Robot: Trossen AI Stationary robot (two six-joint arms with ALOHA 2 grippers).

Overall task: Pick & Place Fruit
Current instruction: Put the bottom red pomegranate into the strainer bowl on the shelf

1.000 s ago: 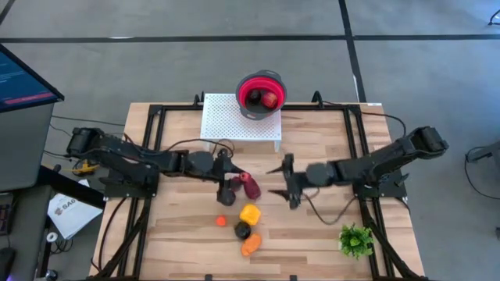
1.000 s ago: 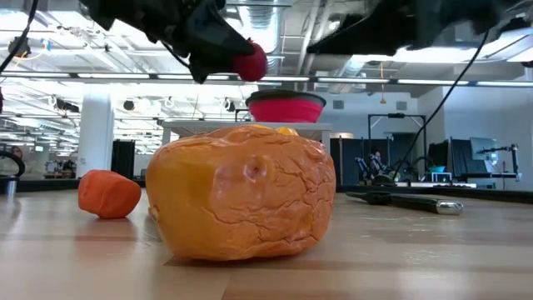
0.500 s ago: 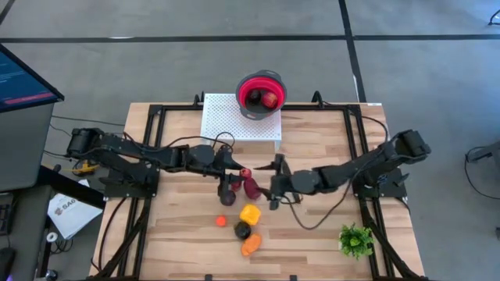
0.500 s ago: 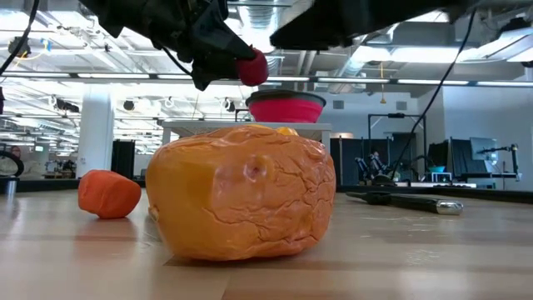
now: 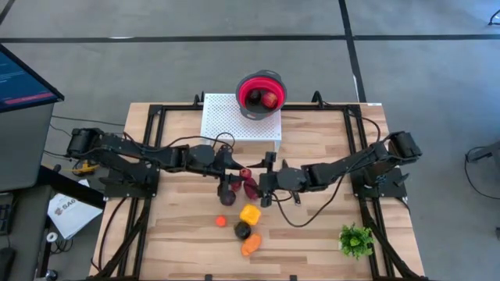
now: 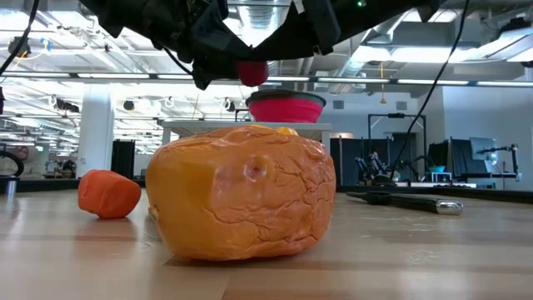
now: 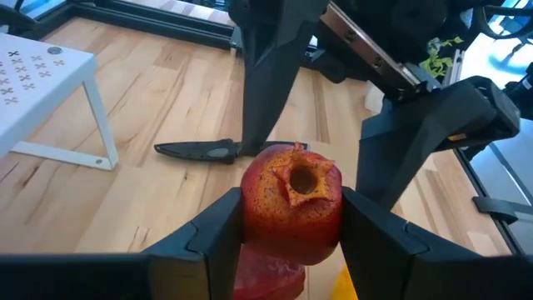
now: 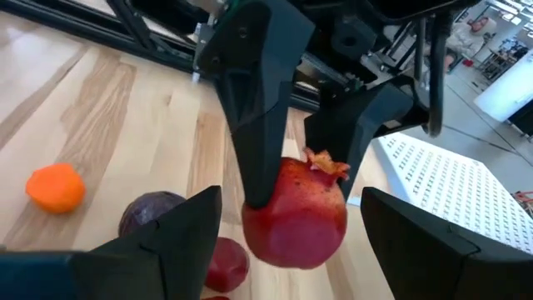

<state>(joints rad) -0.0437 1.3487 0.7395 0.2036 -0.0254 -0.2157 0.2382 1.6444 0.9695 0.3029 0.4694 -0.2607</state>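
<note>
My left gripper point(image 5: 239, 172) reaches in from the table's left and is shut on a small red pomegranate point(image 7: 291, 204) held above the table's middle. My right gripper point(image 5: 266, 179) comes from the right and is open. Its two fingers point(image 8: 187, 225) stand on either side of the pomegranate point(image 8: 296, 212) with a gap on each side. On the table below lie a dark red fruit point(image 5: 251, 188), a dark purple one point(image 5: 226, 197), a yellow one point(image 5: 250, 213), a small orange one point(image 5: 222, 221), a blackish one point(image 5: 242, 230) and an orange one point(image 5: 251, 245). My left gripper pinches the pomegranate between its two fingers point(image 7: 218, 232), one on each flank point(image 7: 250, 208). The fingers come level from the table's left. The fruit is lifted clear of the table, with its crown point(image 7: 300, 175) turned toward my wrist camera.
A red bowl point(image 5: 261, 92) holding fruit stands on a white perforated stand point(image 5: 234, 119) at the far edge. A black-handled knife point(image 7: 221, 150) lies on the wood beyond the grippers. A green sprig point(image 5: 356, 240) sits near the right front corner.
My right gripper has travelled toward the table's left, staying open, until its fingers stand on either side of the pomegranate. My left gripper has stayed in place with the pomegranate, still held off the table.
</note>
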